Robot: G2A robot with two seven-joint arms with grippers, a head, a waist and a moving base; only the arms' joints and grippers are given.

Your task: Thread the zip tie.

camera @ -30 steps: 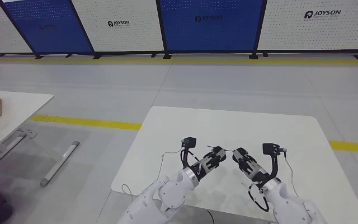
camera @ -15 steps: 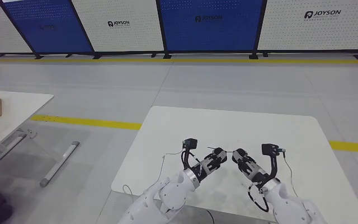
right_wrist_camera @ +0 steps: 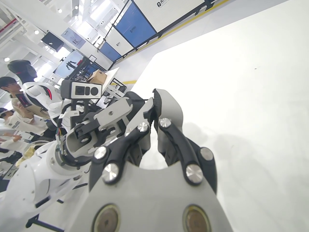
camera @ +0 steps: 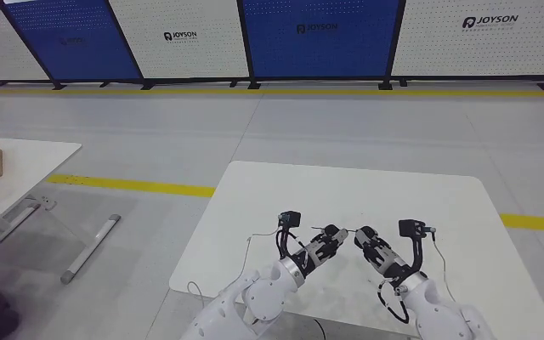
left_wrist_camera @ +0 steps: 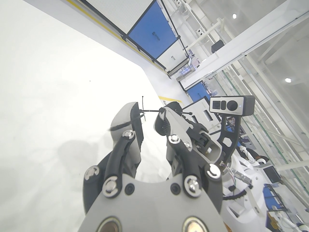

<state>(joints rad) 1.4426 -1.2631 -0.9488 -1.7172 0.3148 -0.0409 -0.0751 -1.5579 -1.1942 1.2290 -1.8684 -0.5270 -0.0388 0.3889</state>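
Hidden: head of the zip tie point(left_wrist_camera: 152, 110) too small to make out; its grip point sits behind my fingertips.
Zip tie: thin black plastic strand, bridging both grippers over the smooth white table point(left_wrist_camera: 48, 73), near its middle.
My left gripper point(left_wrist_camera: 150, 115): narrow gap, ribbed black inner faces.
My right gripper point(right_wrist_camera: 154, 105): 3 o'clock of the left, clamped on the zip tie.

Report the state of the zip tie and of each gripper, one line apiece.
zip tie: off the table, strung between the two grippers; whether it is threaded cannot be told.
left gripper: open, fingers apart, with the zip tie crossing the gap.
right gripper: shut, apparently pinching the zip tie.
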